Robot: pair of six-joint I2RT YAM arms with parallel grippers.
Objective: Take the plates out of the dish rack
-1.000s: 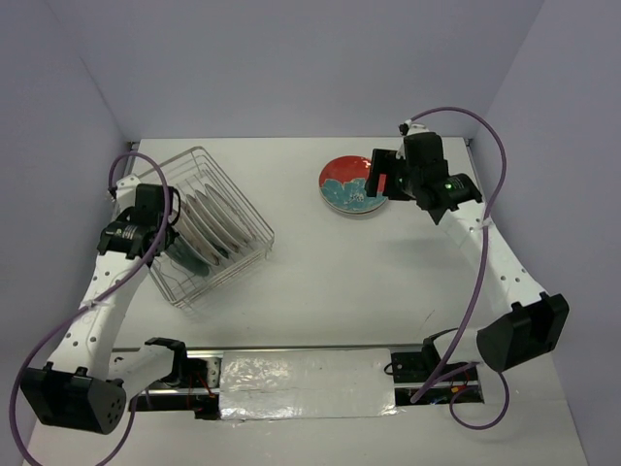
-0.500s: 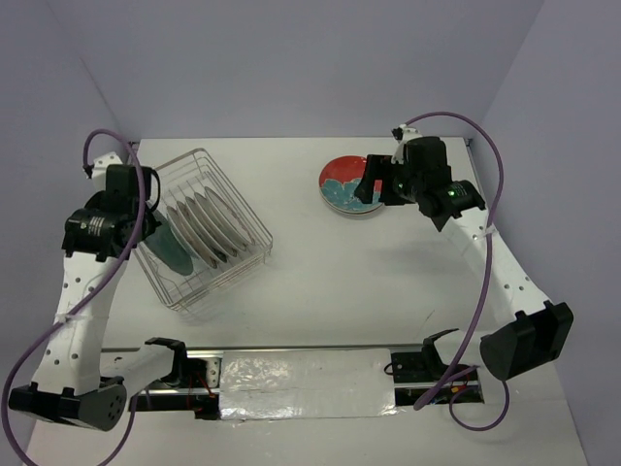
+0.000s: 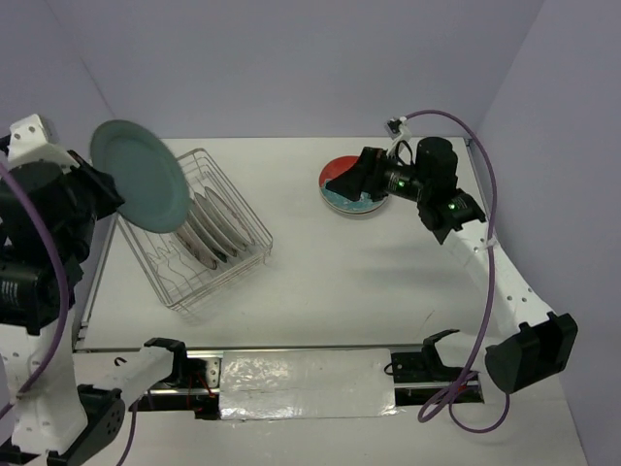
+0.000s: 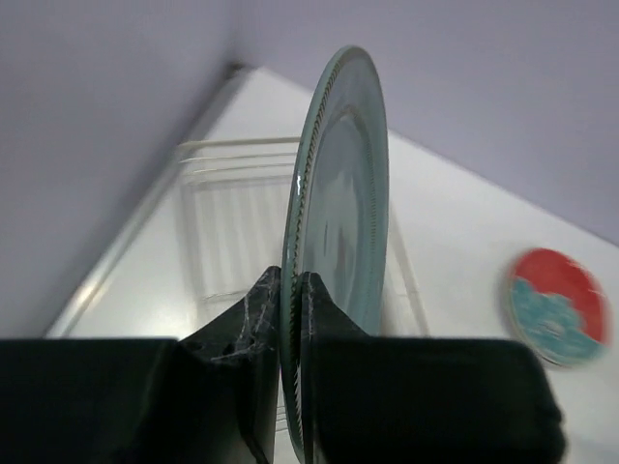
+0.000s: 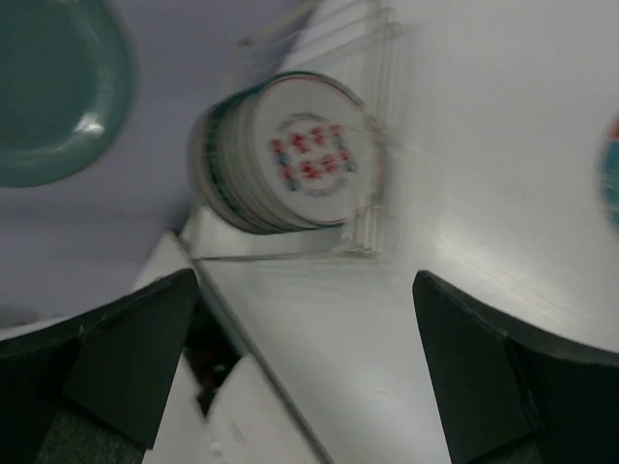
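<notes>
My left gripper (image 3: 105, 190) is shut on the rim of a plain grey-teal plate (image 3: 142, 176) and holds it upright, high above the dish rack (image 3: 228, 275). The left wrist view shows the plate (image 4: 338, 203) edge-on between the fingers (image 4: 256, 300). Several white plates (image 3: 206, 225) stand in the silver wire rack; the right wrist view shows them (image 5: 308, 150), the front one with red centre marks. A red-and-teal floral plate (image 3: 342, 189) lies flat at the back of the table. My right gripper (image 3: 351, 181) is open and empty over that plate.
The rack sits at the left of the white table, turned at an angle. Purple walls enclose the back and both sides. A foil-covered strip (image 3: 306, 383) and the arm bases run along the near edge.
My left arm has lifted the grey-teal plate out of the rack and raised it high, up and to the left. My right gripper has tilted and shifted slightly left over the floral plate.
</notes>
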